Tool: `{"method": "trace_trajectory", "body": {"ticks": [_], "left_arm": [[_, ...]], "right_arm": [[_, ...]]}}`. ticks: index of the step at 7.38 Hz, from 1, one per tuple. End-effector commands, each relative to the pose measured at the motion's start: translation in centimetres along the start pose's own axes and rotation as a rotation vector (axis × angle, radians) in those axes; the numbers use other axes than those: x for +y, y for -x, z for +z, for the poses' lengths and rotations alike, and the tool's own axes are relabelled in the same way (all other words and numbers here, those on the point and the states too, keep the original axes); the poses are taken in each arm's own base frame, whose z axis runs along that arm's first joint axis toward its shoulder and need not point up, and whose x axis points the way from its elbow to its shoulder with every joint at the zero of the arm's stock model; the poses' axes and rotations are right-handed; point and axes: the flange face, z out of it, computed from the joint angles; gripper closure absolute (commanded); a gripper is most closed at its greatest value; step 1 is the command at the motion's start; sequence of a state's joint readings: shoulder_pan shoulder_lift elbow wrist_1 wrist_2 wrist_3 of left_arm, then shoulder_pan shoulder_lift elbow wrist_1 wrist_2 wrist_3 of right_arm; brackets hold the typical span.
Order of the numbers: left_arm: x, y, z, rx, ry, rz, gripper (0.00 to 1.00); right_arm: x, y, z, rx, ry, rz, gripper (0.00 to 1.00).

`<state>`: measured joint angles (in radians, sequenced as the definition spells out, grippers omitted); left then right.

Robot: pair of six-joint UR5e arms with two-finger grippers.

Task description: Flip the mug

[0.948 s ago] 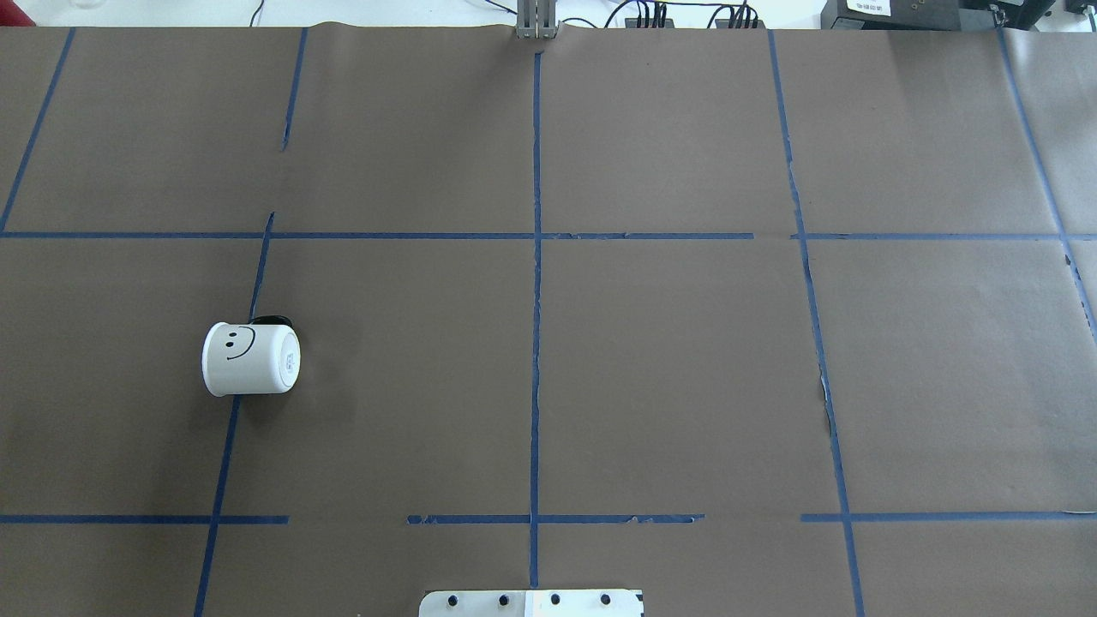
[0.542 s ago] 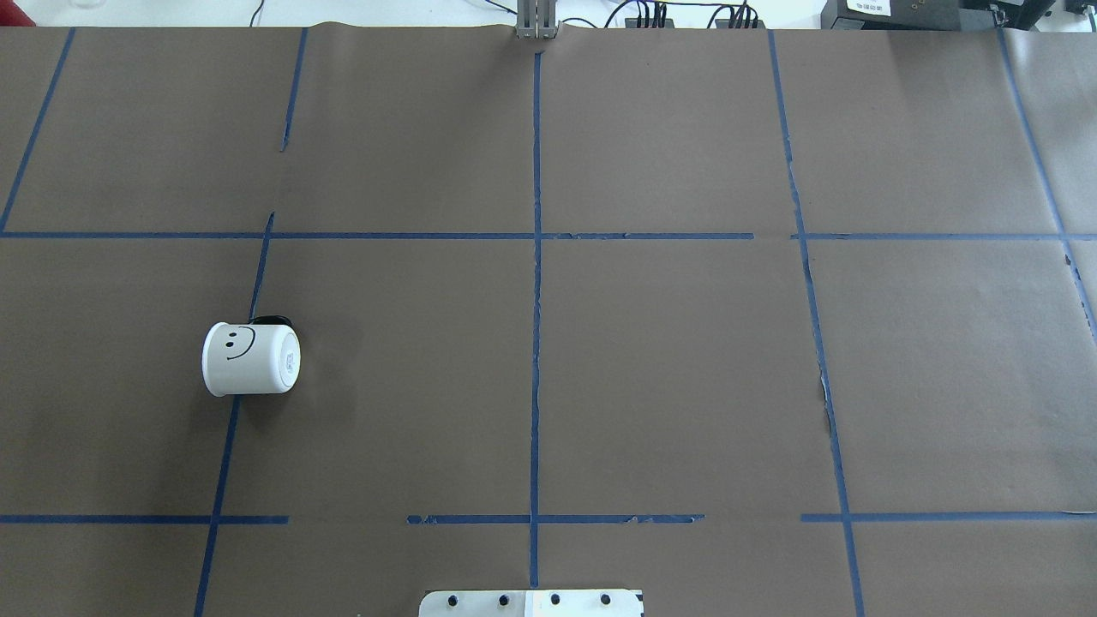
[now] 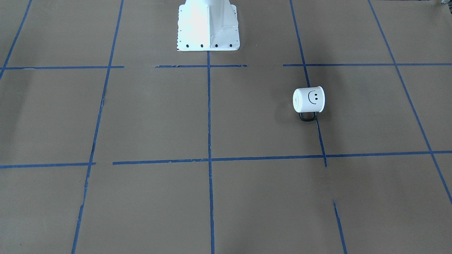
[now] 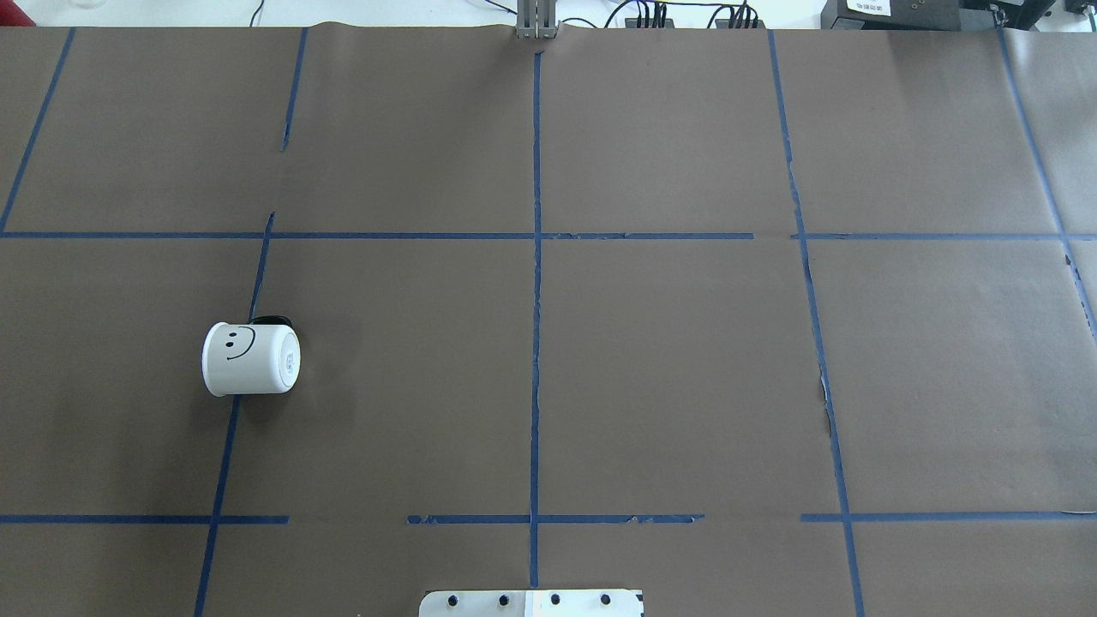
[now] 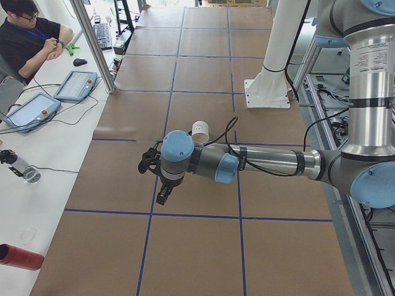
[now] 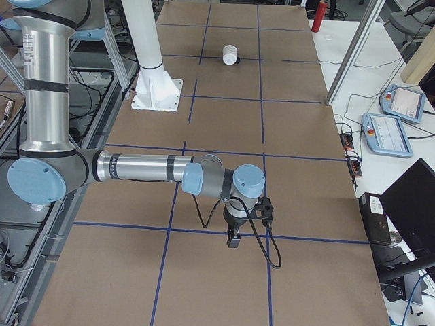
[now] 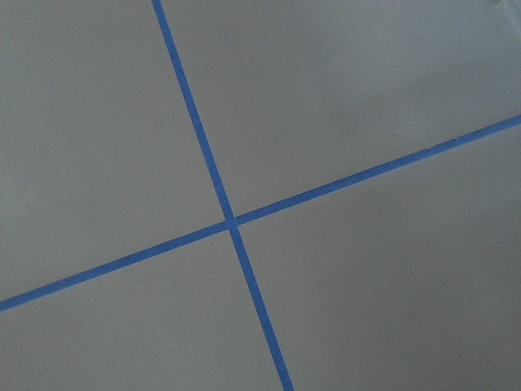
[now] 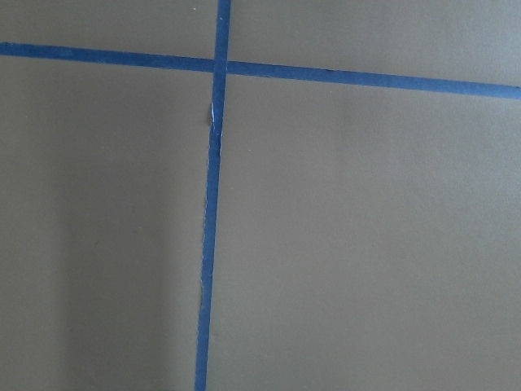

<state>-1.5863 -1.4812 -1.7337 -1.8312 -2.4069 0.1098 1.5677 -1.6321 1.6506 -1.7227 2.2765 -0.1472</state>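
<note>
Risk first, my read: the mug [image 4: 251, 360] lies on its side on the table [image 4: 668, 368], robot's left half, across a blue tape line [image 4: 224, 454], smiley up, flat base toward table centre, rim toward the table's left end. The round wall is what touches the paper, so a one-sided nudge or off-centre pinch prob rolls it toward or away from the robot instead of lifting it. The enamel-looking wall looks slick, so it could squirt out of the fingers mid-turn. On the mug's far side, the black loop handle rests at table level. It may check a roll that way, but could also snag a finger or twist the mug if caught. Set down tilted, it may tip back over. Tools: the left gripper [image 5: 162, 197] hangs over the table toward the left end, apart from the mug, touching nothing, nothing seen held. It shows only in a side view, so can't tell how far it's open. Its wrist cam sees only a tape cross, no mug. Farthest off, the right gripper [image 6: 233, 241] hangs well apart at the other end. Same there: opening can't tell, no contact w/ anything.
</note>
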Motion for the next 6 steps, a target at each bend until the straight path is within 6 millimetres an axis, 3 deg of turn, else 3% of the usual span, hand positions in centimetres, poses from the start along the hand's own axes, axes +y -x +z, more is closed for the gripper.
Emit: {"method": "trace_trajectory", "body": {"ticks": [1,4,6], "left_arm": [[-1.0,-2.2,2.0,0.016,0.028,-0.045,0.00],[-1.9,-7.5,5.4,0.055,0.014,-0.294,0.00],[1.6,-10.7,8.0,0.090,-0.066,-0.380,0.00]], "right_arm": [[0.0,0.0,0.0,0.000,0.000,0.000,0.00],[0.0,0.0,0.0,0.000,0.000,0.000,0.00],[0.0,0.0,0.0,0.000,0.000,0.000,0.00]]}}
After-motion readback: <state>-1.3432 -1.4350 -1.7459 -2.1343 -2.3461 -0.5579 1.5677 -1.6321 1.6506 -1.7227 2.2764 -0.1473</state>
